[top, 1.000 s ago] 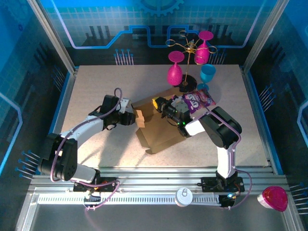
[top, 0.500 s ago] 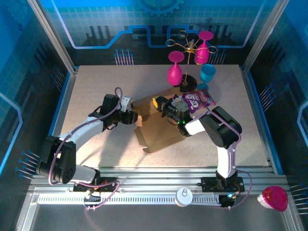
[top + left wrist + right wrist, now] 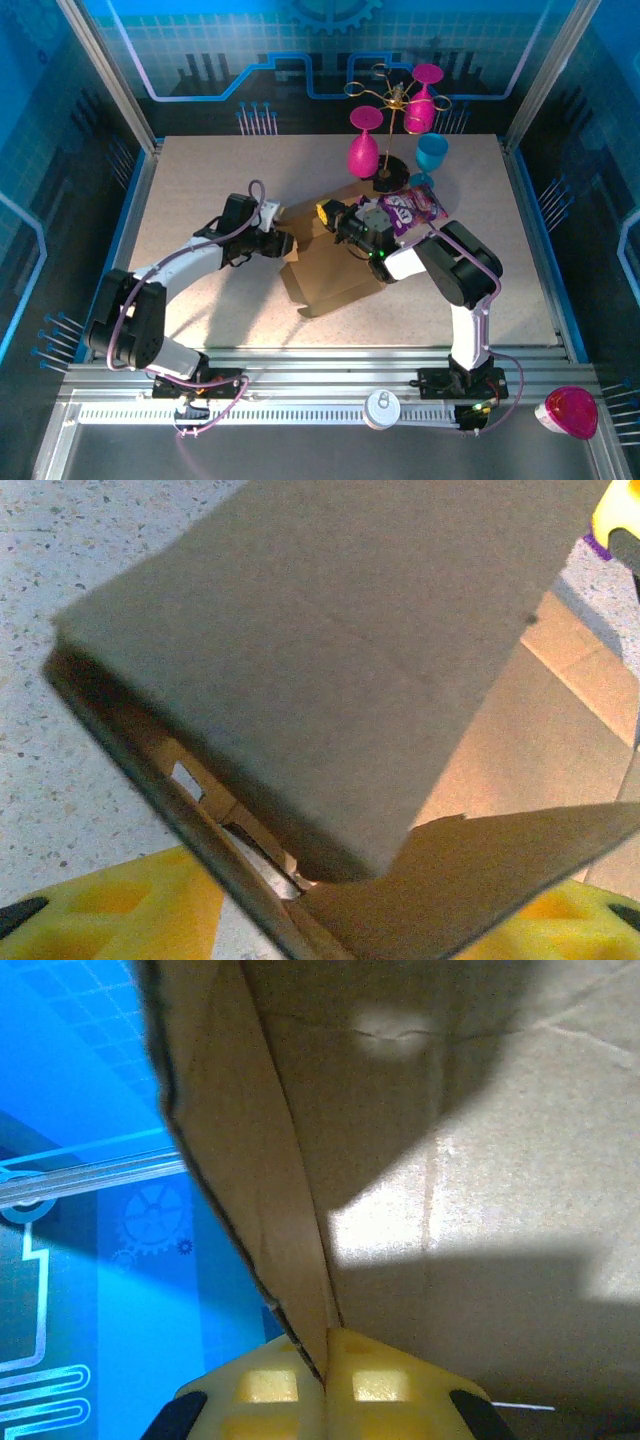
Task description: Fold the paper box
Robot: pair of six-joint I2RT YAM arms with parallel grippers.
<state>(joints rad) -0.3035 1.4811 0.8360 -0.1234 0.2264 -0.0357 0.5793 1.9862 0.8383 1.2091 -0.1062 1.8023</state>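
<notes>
While both arms reach inward over the table point(image 3: 190, 180), I log the state of each hand.

Left gripper point(image 3: 277, 243): moving slowly at the left edge of the paper box point(image 3: 335, 278), jaws parted wide. On the left wrist camera one yellow finger point(image 3: 105, 920) sits to either side of a raised cardboard wall, whose thin edge runs down into the gap. The pads do not pinch it, so this hand straddles the wall and holds nothing. A large flap leans tilted just ahead of the fingers.

Right gripper point(image 3: 333, 220): at the far edge of the box, across it from my left hand. On the right wrist camera its two yellow fingers point(image 3: 385, 1390) are closed together, with the edge of a cardboard panel nipped between them.

Box: brown, partly erected, on the table between my two hands and extending from them toward my bases.

Purple snack packet point(image 3: 415, 207): just behind my right wrist, at the box's far corner. Touching or overlapping, I cannot tell.

Pink glass point(image 3: 363, 155) and blue cup point(image 3: 432, 153): farther beyond the right hand, apart from the box.
</notes>
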